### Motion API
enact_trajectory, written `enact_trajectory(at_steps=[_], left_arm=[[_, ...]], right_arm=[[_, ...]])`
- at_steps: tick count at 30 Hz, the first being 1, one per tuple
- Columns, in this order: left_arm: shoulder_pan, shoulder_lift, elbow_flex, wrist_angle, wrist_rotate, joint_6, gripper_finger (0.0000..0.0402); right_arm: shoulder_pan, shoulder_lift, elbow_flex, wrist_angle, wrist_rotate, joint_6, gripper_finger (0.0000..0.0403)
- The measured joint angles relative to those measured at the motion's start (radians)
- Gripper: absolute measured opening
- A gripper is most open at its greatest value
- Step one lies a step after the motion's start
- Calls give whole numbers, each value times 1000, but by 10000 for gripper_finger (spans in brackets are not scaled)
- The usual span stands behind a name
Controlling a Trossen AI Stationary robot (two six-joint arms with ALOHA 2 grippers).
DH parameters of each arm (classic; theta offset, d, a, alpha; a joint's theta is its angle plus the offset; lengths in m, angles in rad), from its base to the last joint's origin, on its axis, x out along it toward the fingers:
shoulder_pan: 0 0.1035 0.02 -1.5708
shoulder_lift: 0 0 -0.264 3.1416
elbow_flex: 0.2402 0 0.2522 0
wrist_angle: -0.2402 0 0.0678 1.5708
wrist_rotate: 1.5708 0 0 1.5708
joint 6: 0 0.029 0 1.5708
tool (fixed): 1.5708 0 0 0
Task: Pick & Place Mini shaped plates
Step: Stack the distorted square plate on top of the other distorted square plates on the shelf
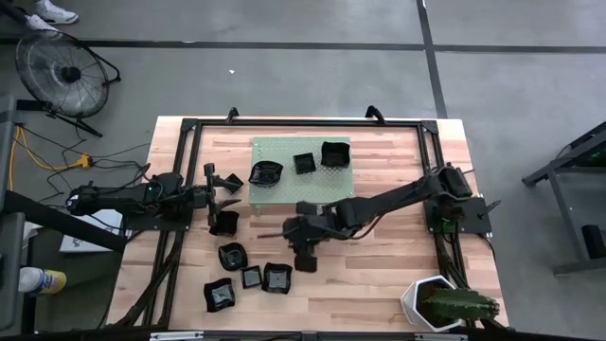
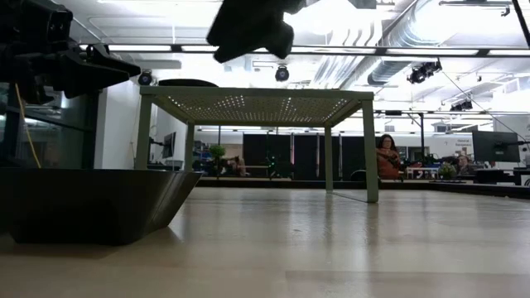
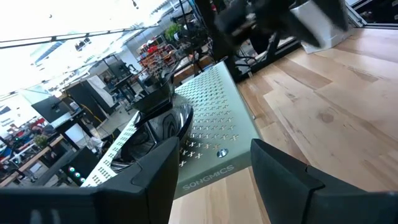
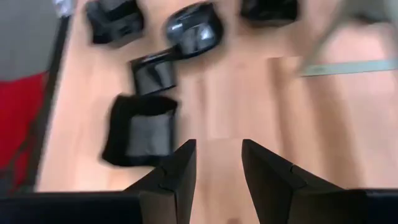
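A green perforated rack (image 1: 312,194) stands at the table's far middle with three mini shaped plates on it, among them a wavy one (image 1: 266,173) and a square one (image 1: 334,153). Several more black plates (image 1: 251,278) rest on the wood near the front left, also seen in the right wrist view (image 4: 140,130). My right gripper (image 1: 298,254) hangs open above bare wood just right of that group, tipped down toward it, with nothing between its fingers (image 4: 217,162). My left gripper (image 1: 227,185) waits open at the rack's left end (image 3: 211,168).
A white hexagonal pot with a plant (image 1: 440,303) stands at the near right corner. One plate (image 2: 91,203) sits close before the low camera. A floor fan (image 1: 62,76) stands beyond the far left corner. A person (image 2: 387,157) sits in the room behind.
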Motion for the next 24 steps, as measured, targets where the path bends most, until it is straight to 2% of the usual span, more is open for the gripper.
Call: enact_trajectory(at_steps=[7, 18, 24], left_arm=[[0, 0, 0, 0, 0, 0, 193], [0, 0, 0, 0, 0, 0, 193], [0, 0, 0, 0, 0, 0, 193]], right_arm=[[17, 131, 131, -94, -182, -47, 124], [14, 353, 420, -299, -199, -64, 124], [13, 412, 483, -332, -242, -66, 124]])
